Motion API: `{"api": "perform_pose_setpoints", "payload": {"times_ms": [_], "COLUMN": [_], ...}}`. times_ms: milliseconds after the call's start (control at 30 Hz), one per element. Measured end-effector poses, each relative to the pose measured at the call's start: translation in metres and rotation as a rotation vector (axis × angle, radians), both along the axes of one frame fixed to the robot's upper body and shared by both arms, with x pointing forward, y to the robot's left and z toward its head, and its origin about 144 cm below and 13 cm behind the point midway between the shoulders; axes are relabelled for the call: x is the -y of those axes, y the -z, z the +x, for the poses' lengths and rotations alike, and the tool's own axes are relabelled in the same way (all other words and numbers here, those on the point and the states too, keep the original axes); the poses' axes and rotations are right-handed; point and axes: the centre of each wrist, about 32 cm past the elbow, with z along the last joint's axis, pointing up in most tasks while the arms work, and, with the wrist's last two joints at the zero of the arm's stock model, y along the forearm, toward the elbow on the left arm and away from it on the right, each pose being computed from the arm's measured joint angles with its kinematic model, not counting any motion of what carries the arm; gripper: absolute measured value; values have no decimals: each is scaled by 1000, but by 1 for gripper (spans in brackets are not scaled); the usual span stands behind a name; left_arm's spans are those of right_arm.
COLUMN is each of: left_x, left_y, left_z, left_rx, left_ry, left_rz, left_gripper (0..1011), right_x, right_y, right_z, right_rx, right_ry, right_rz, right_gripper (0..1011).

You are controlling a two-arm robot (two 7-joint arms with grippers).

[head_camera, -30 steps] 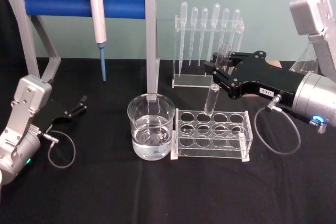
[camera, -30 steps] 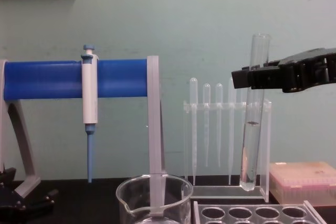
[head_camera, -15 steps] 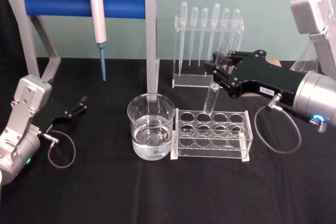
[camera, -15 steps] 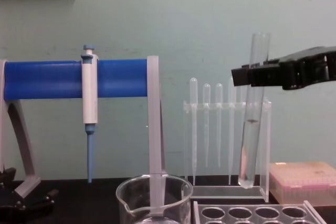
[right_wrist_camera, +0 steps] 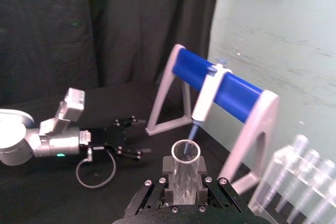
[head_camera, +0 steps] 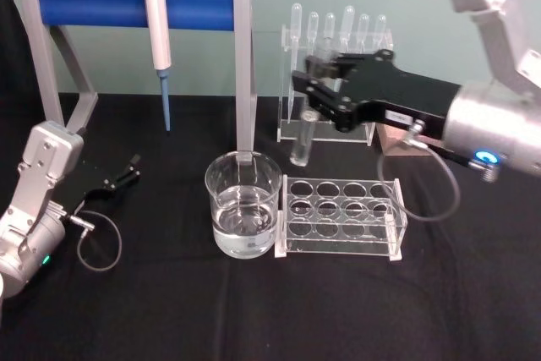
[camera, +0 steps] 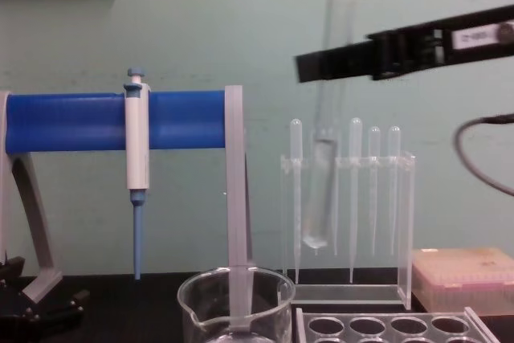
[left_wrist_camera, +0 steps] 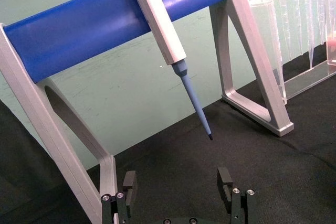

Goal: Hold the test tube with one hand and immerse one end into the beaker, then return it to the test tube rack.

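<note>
Transit before dipping: right claw (head_camera: 314, 95) clamps the raised test tube (head_camera: 301, 143), which next needs centring over the beaker (head_camera: 221, 200), then lowering; left claw (head_camera: 128, 170) parked, spread.

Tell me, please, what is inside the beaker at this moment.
The beaker holds only clear liquid in its lower half. The test tube, gripped by the right gripper, hangs outside it, above rim level, not immersed. Nothing covers the beaker's inside.
</note>
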Motion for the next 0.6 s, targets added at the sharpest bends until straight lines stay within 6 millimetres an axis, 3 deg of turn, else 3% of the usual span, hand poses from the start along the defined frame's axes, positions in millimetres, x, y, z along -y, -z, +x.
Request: {"api": "perform_pose_setpoints", "payload": {"times_ms": [267,600], "left_x": [0,0], "left_y": [0,0], "left_z": [0,0], "left_rx": [0,0], "left_ry": [0,0], "left_rz": [0,0], "left_gripper": [1000,1000], "right_x": [-30,-46], "right_y": [-1,13], "right_z": [17,32], "right_rx": [-6,-39], "right_ry": [-48,-63], "right_rz": [-7,-22], "right_gripper": [228,228]}}
